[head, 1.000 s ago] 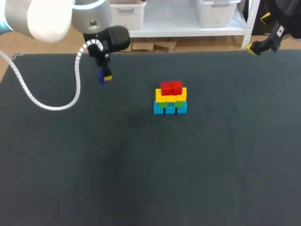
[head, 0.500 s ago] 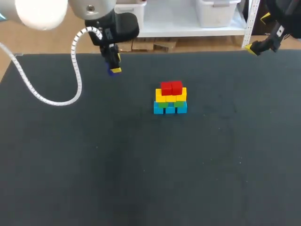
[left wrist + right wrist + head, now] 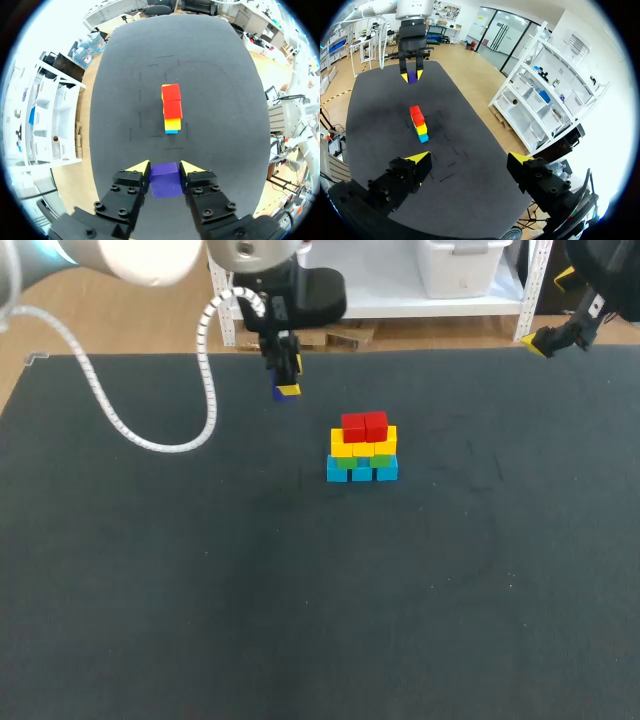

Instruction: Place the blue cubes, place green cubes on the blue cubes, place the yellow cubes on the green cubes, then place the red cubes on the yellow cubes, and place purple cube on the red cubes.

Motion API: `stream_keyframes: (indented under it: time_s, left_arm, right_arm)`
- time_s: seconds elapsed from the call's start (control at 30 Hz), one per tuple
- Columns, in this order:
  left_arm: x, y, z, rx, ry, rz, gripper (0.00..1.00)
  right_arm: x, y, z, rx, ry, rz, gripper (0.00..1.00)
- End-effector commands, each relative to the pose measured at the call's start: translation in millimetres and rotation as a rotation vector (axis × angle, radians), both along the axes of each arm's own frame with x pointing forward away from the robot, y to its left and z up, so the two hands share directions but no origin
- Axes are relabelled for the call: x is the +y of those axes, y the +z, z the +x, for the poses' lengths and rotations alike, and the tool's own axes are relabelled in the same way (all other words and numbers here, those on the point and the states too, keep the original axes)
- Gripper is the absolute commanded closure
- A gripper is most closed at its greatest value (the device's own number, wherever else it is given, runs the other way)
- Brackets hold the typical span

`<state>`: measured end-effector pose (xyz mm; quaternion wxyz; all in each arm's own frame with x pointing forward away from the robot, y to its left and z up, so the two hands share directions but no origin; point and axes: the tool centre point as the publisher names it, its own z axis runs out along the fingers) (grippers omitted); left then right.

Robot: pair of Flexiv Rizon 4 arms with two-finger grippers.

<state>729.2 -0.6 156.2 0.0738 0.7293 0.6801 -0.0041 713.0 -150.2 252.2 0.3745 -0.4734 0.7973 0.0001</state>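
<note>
**Purple cube (image 3: 165, 181) aloft, tower missing only its cap**

The left pincer (image 3: 164, 169) is clamped on the purple cube from both sides. It holds the cube above the worktop (image 3: 300, 620) near the far edge, to the left of the stack (image 3: 362, 448) and apart from it. The stack stands mid-worktop, with blue cubes (image 3: 361, 471) at the base, then green cubes (image 3: 362, 461), then yellow cubes (image 3: 363, 444). Two red cubes (image 3: 364, 426) sit side by side on top.

To my eye the danger lies in the landing. The red pair makes a small perch, so a cube set off-centre could tip and roll off. An approach that comes in too low would drive the cube or a finger into the red cubes, and the loose layers beneath might slide apart. Fingers that drag as they open could pull the cap askew.

Only the red pair itself stands in the way of the approach. A white cable (image 3: 150, 440) hangs from the left arm and loops over the worktop well to the left of the stack. The right pincer (image 3: 468, 160) is spread wide with nothing in it, up at the far right corner, well apart from everything.
</note>
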Motion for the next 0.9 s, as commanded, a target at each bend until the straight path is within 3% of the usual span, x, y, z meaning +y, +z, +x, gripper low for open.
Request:
stream_keyframes:
  time_s: [0.03,0.33,0.9]
  left_arm:
    - [-18,0.5,9.1,0.037,-0.02,0.042,1.0]
    - [-44,-4.5,8.6,0.092,-0.041,0.05,1.0]
    - [-72,-12.5,-5.6,0.184,-0.062,-0.006,1.0]
  right_arm:
    - [1,-1,-0.8,-0.006,-0.006,-0.002,0.0]
    - [1,-1,-0.8,-0.006,-0.006,-0.002,0.0]
    - [1,-1,-0.8,-0.006,-0.006,-0.002,0.0]
